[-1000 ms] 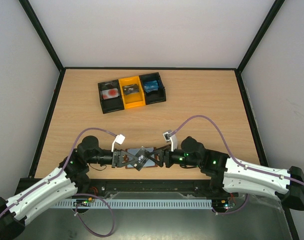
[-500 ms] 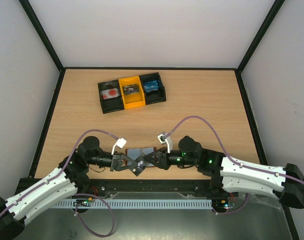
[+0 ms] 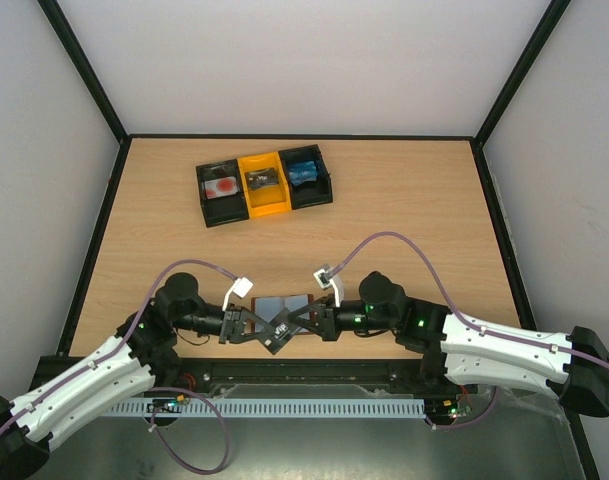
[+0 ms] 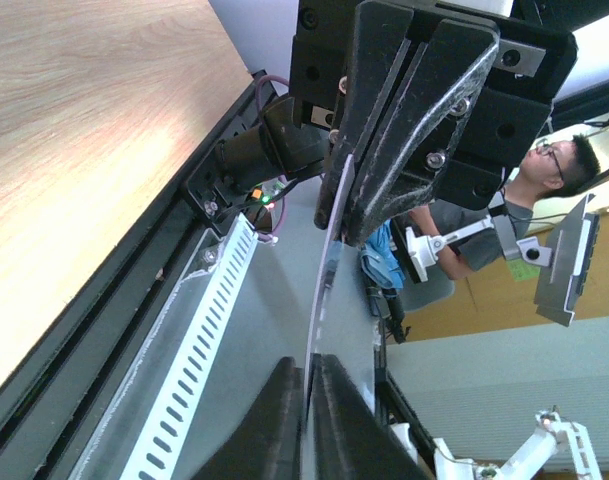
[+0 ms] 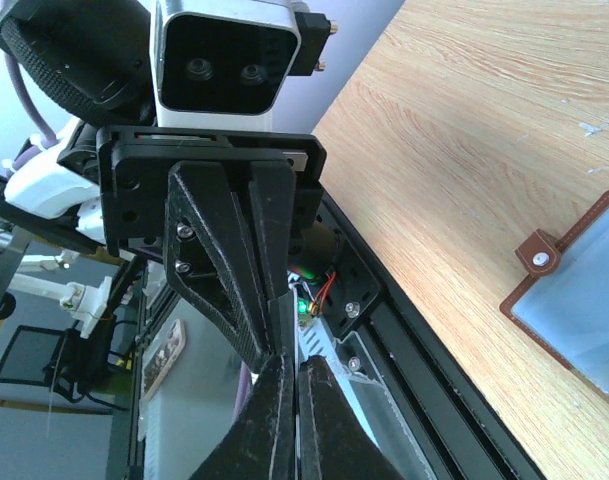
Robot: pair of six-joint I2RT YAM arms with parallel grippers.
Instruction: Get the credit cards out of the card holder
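Pale wood desk (image 3: 404, 220) carried the card holder (image 3: 284, 304), which lay open with its grey-blue panels up, just beyond the two hands at the near edge. You had the left hand (image 4: 306, 400) and the right hand (image 5: 289, 400) both clamped on one credit card (image 4: 320, 290), tip to tip. The card was clear of the holder and slightly bowed between them.

Risk: opposed pulls could bend the card further or spring it free. A freed card would probably drop past the desk edge into the slotted channel (image 4: 199, 380).

Whether more cards remained in the holder could not be read from these views.

Against one second earlier, the right hand had closed on the card. Over the last half second almost nothing had shifted.
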